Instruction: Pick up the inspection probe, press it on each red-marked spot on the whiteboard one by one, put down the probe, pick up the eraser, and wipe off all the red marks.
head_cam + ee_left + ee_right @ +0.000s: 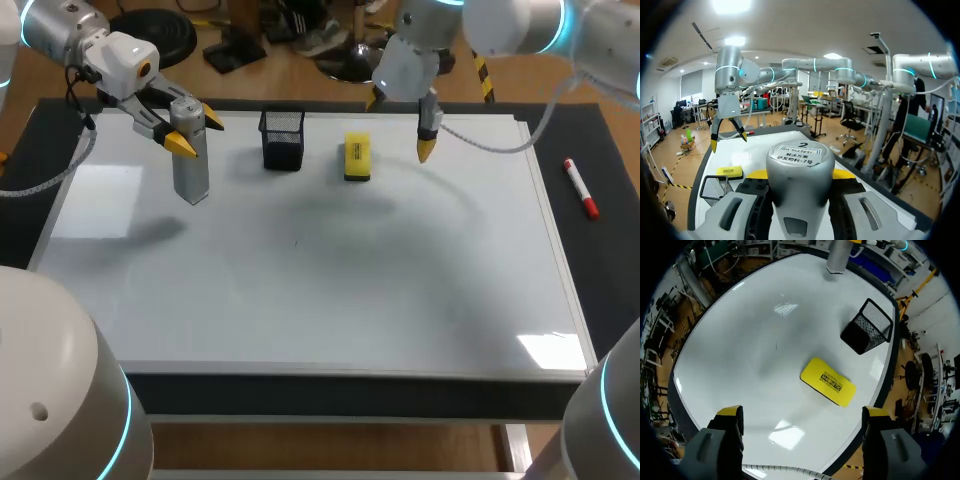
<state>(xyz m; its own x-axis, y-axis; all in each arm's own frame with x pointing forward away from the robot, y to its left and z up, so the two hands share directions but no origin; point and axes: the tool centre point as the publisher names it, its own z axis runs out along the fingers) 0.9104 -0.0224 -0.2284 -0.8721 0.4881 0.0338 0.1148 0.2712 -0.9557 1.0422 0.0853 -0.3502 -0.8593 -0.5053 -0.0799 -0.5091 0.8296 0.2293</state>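
L gripper (197,133) is over the whiteboard's (300,290) far-left part. Its jaws are clamped on the upper part of the inspection probe (191,170), a grey cylinder held upright w/ its lower end pointing down at the board. Can't tell if the end touches the surface. In the L wrist view the probe's (800,200) rounded, labelled top sits between the two fingers of the L gripper (800,173), yellow tips pressed on either side.

R gripper (400,124) hangs above the board's far edge, right of centre. Its jaws are spread wide w/ nothing in them. In the R wrist view the R gripper (802,412) looks down at the whiteboard (740,340), and the eraser (828,381) lies flat ahead of its fingers.

Eraser (357,157) is a yellow block on the board near the far edge, just beside the R gripper's nearer fingertip and not touching it. A black mesh holder (283,138) stands left of it, between eraser and probe, apart from both. There is a tiny dark speck (295,241) near the board's middle, colour can't tell.

A red-capped marker (580,188) lies on the dark tabletop (610,250) right of the board.
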